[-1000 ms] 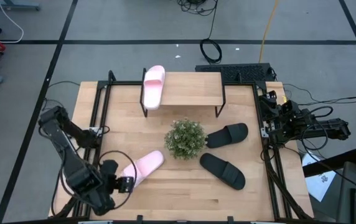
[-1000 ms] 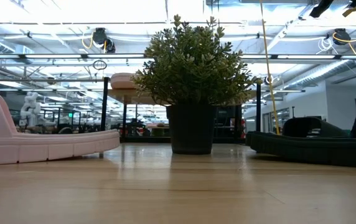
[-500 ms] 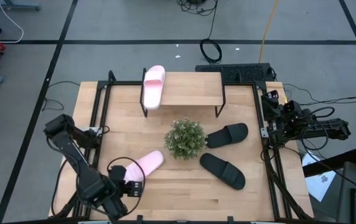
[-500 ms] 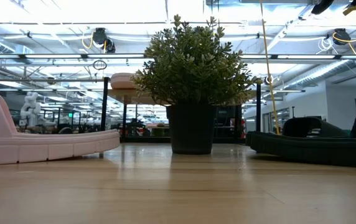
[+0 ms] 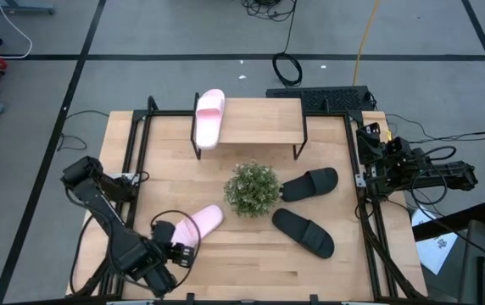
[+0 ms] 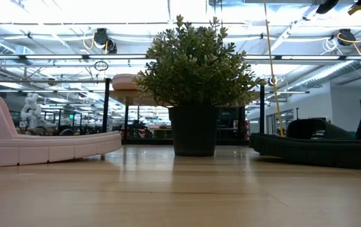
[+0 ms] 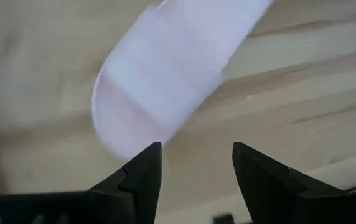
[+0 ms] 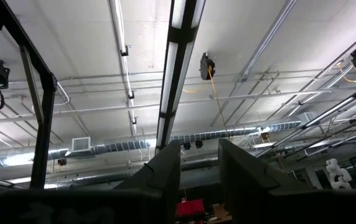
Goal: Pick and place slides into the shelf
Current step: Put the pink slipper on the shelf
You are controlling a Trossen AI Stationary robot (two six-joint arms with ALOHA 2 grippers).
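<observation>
The left gripper (image 5: 177,252) hangs with its fingers spread apart, just by the toe end of the pink slide (image 5: 193,226) on the table (image 5: 251,254), near the plant (image 5: 252,188). To grip well, it should first move over the slide and turn, then go down, though actual contact is hard to judge. Half a second earlier the arm sat slightly higher. The other pink slide (image 5: 209,118) lies on the shelf (image 5: 259,123); the right gripper (image 8: 196,165) waits off-table, slightly parted, empty.

Low view: pink slide (image 6: 16,142) cut at left edge, black slide (image 6: 332,146) at right (wrist-view pink slide blurred).
</observation>
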